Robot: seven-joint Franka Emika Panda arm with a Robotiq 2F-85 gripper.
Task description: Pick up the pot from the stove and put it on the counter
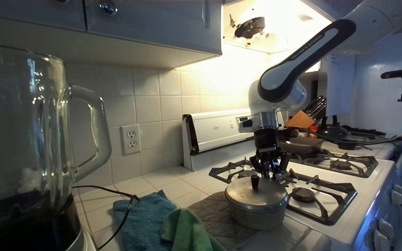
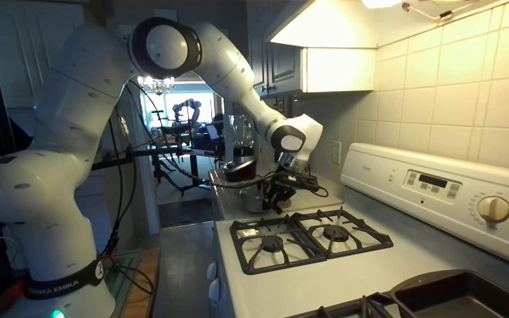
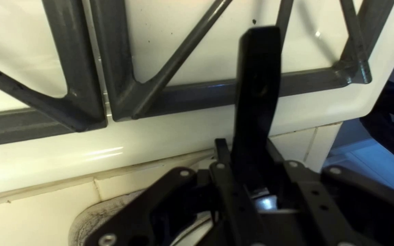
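Observation:
The silver-grey pot (image 1: pixel 257 202) with its domed lid and dark knob is off the burners, over the counter (image 1: pixel 173 186) and the mat's edge, beside the stove (image 1: pixel 218 129). It also shows in an exterior view (image 2: pixel 252 201). I cannot tell whether it rests or hangs slightly above the surface. My gripper (image 1: pixel 270 172) points down at the pot's stove side. In the wrist view, the fingers (image 3: pixel 248 157) are on both sides of the pot's black handle (image 3: pixel 260 78), which reaches out over the stove's edge. Most of the pot is hidden there behind the gripper.
A grey quilted mat (image 1: pixel 211 212), a blue towel (image 1: pixel 145 219), a green cloth (image 1: pixel 187 230) and a glass blender (image 1: pixel 23 139) are on the counter. Black burner grates (image 2: pixel 276 247) stand up from the stove. A dark baking pan (image 2: pixel 462 296) sits on the stove.

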